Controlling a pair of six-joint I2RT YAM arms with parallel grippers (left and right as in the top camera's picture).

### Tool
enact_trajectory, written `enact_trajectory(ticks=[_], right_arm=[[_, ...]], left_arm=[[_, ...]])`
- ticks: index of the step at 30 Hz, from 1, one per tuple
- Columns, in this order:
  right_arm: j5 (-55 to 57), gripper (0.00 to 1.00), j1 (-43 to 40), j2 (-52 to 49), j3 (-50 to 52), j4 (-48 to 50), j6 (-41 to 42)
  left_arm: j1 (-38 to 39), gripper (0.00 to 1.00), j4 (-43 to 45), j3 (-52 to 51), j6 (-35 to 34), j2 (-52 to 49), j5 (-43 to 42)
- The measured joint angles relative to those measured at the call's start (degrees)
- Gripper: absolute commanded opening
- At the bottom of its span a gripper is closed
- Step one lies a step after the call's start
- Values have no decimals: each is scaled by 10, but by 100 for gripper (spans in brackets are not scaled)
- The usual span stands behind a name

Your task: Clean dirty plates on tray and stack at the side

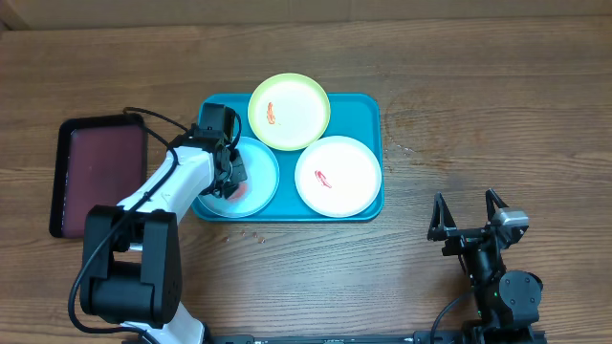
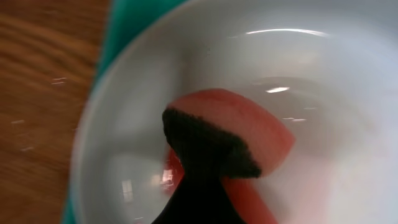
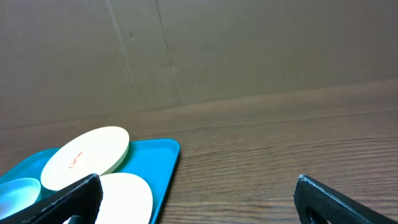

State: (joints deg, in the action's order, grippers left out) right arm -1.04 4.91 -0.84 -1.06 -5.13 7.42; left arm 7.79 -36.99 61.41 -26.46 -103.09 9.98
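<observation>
On the teal tray (image 1: 368, 105) lie three plates. The yellow-green plate (image 1: 289, 111) at the back and the white plate (image 1: 337, 175) at the right each carry a small red smear. My left gripper (image 1: 232, 172) is down on the light blue plate (image 1: 260, 170) at the tray's left, shut on a pink sponge (image 2: 249, 124) with a black scrub face, which presses on the plate's floor (image 2: 323, 81). My right gripper (image 1: 469, 212) stands open over bare table, right of the tray; between its fingers (image 3: 199, 199) there is nothing.
A smaller dark maroon tray (image 1: 98, 172) with a black rim sits left of the teal tray. In the right wrist view the tray's corner (image 3: 158, 155), the yellow-green plate (image 3: 84, 157) and the white plate (image 3: 127, 196) show at the left.
</observation>
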Motion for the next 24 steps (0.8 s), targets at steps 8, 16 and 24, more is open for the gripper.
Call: enact_trajectory(ticks=[8, 16, 24], right_arm=[[0, 100, 0, 0, 0, 0, 0], [-90, 100, 0, 0, 0, 85, 77], [-183, 100, 0, -12, -69, 163, 101]], left_arm=[[0, 4, -64, 3, 0, 0, 121], [-4, 4, -162, 129, 4, -2, 42], [-5, 4, -178, 226, 35, -1, -101]])
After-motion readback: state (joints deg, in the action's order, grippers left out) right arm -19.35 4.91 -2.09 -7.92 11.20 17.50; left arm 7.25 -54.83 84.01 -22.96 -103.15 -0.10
